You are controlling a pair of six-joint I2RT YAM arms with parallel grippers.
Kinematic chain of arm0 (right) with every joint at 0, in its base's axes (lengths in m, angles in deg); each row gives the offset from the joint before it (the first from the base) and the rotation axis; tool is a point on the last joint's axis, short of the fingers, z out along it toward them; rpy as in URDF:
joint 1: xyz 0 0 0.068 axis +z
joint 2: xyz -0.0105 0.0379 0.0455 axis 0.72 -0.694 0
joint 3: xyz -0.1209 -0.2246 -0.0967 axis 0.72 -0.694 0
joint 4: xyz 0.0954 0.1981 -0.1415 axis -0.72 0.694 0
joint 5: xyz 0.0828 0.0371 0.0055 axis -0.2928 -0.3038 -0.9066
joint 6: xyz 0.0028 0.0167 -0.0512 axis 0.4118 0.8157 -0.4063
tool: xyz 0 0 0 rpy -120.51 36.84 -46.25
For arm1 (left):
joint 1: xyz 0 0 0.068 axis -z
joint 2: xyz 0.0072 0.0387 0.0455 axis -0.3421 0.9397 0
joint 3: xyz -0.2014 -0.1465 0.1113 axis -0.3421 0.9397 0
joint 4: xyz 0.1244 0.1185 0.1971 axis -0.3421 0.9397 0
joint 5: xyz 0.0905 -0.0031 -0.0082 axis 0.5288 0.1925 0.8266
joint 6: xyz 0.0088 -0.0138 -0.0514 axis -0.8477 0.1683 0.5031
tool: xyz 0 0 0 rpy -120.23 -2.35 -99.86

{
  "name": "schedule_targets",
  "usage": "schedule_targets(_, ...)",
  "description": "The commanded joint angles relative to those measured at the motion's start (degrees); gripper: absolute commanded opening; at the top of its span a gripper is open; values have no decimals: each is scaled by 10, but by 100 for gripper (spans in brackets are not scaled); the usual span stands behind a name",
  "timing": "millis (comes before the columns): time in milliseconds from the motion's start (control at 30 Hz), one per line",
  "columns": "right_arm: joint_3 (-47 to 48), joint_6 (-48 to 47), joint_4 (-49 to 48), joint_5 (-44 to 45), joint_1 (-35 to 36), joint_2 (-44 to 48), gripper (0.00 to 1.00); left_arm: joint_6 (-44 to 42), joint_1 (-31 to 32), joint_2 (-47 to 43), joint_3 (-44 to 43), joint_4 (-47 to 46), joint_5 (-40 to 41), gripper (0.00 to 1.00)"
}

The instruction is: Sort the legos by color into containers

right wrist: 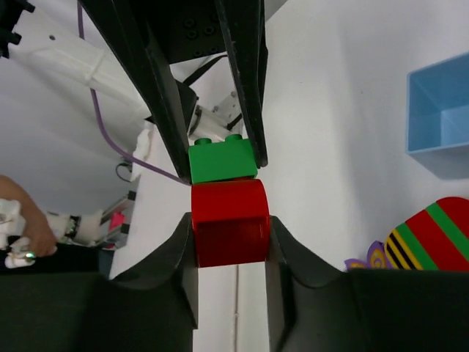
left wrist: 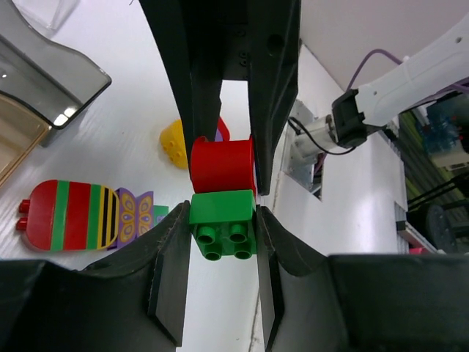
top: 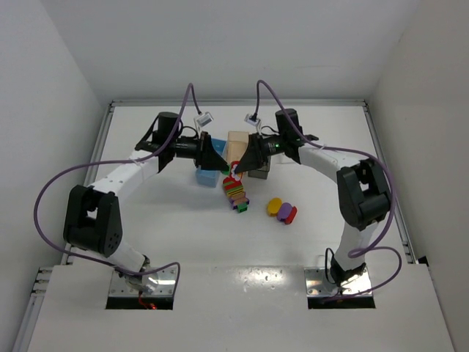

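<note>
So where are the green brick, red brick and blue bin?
green brick (left wrist: pixel 222 211): left wrist view, its smooth side.
red brick (right wrist: pixel 230 223): right wrist view, its front face.
light blue bin (right wrist: pixel 440 103): right wrist view, its inner wall.

This is a robotics lab test cell. A white table is boxed in by plain white walls at 9, 12 and 3 o'clock, with metal rails along its sides. Two arms are bolted on metal plates at 6 o'clock, trailing purple cables. The left wrist view shows cluttered gear beyond the table's edge.
</note>
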Motion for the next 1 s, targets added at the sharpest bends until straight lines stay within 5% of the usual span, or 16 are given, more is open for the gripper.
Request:
schedule_targets(0, 19, -3, -29, -33, 4, -1, 19, 4, 5, 8, -26, -34, -20, 0)
schedule_targets(33, 19, -9, -29, -33, 4, -1, 1, 4, -1, 8, -26, -34, -20, 0)
schedule_targets(233, 19, -89, 54, -6, -39, 16, 0, 10, -68, -11, -16, -34, 35, 0)
schedule_targets(400, 64, -161, 121, 62, -75, -3, 0, 15, -108, -39, -16, -47, 172, 0)
schedule_targets(633, 187, -83, 127, 315, -38, -80, 0, -3, -54, -12, -55, 6, 388, 0)
schedule_targets(967, 259, -53, 181, 587, 37, -154, 0, -20, 6, 19, -77, 30, 528, 0)
